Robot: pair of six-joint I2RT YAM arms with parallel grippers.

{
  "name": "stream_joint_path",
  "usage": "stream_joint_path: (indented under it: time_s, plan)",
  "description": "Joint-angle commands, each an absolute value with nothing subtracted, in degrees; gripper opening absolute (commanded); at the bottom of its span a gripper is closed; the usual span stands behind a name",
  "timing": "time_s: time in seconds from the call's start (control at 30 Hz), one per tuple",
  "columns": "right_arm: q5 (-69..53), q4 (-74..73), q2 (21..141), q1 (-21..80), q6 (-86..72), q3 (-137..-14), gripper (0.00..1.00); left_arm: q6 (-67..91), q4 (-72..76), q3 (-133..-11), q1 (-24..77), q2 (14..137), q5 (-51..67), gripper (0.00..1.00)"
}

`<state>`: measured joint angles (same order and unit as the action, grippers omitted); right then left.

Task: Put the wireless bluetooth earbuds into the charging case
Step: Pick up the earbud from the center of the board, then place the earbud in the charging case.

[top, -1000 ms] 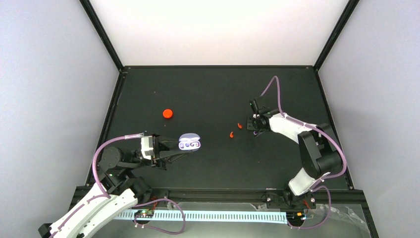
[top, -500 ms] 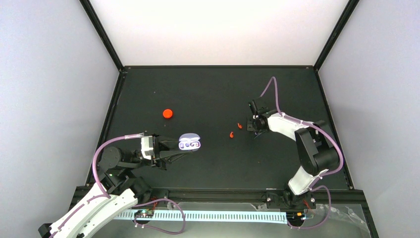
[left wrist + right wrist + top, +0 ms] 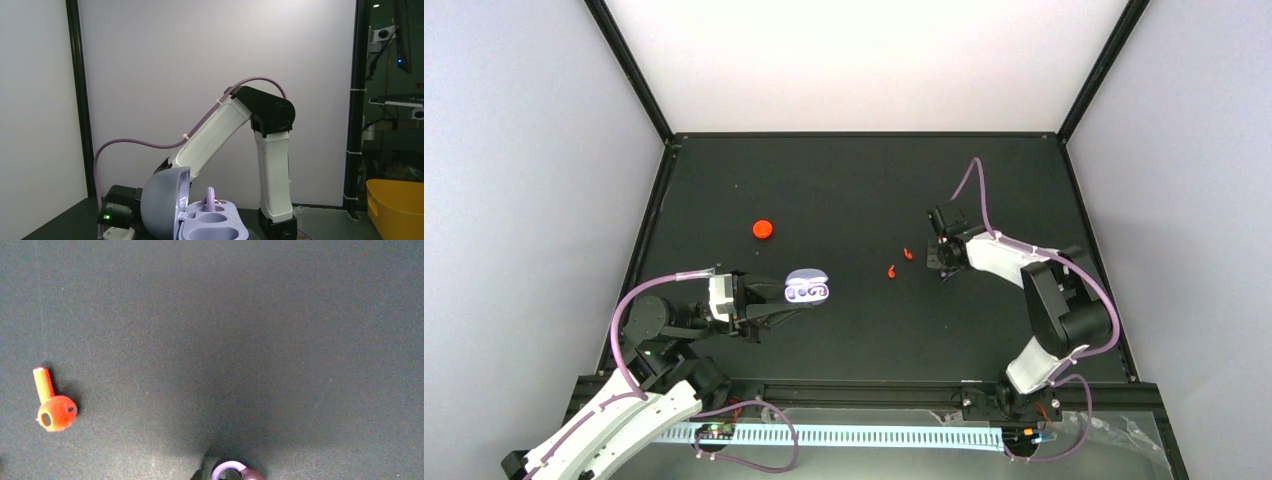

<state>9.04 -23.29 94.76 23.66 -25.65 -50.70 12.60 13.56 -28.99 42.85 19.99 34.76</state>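
The black desk (image 3: 844,180) fills the enclosure, with the left arm (image 3: 624,420) reaching in from the near left corner and the right arm (image 3: 1064,310) bent over the right half. The left jaws are pinching the purple charging case (image 3: 807,288), held left of the desk's middle with its lid (image 3: 165,205) swung up. A small round red object (image 3: 763,229) lies apart, farther back on the left. One purple earbud (image 3: 210,196) stands in a well of the open case. Two red-orange earbuds (image 3: 908,254) (image 3: 891,271) lie on the desk near each other, just left of the right jaws. A second purple earbud (image 3: 229,471) shows at the bottom edge of the right wrist view, right at the right jaws; whether they are spread or gripping it I cannot tell.
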Motion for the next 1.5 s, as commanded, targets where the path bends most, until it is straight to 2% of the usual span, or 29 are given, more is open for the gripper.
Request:
stream_joint_path:
  time_s: [0.0,0.17,0.43,0.77,0.97,1.13,1.47]
  plan:
    - [10.2,-25.4,93.9,23.8,-25.4,-48.4,0.08,12.1,13.9,-29.0,43.2,20.2,34.8,0.02]
    - [8.9,-26.3,92.9,23.8,-25.1,-48.2,0.01,12.1,13.8,-28.9,43.2,20.1,35.0,0.02]
    - [4.9,-25.4,88.3,23.8,-23.8,-46.7,0.01,12.2,13.7,-28.9,43.2,20.1,35.1,0.02]
    - [-8.1,-18.3,77.0,23.9,-20.3,-42.5,0.01,11.9,13.5,-28.9,43.2,20.3,34.6,0.02]
    - [-20.9,-9.2,66.9,25.2,-19.8,-39.2,0.01,11.4,13.0,-29.0,43.2,20.3,34.1,0.01]
    - [-31.5,-2.7,55.8,27.6,-23.6,-41.8,0.01,11.4,13.8,-29.0,43.2,20.4,32.9,0.01]
    - [-55.9,8.5,49.9,27.9,-34.2,-53.5,0.01,14.7,19.9,-29.9,43.2,23.4,33.9,0.01]
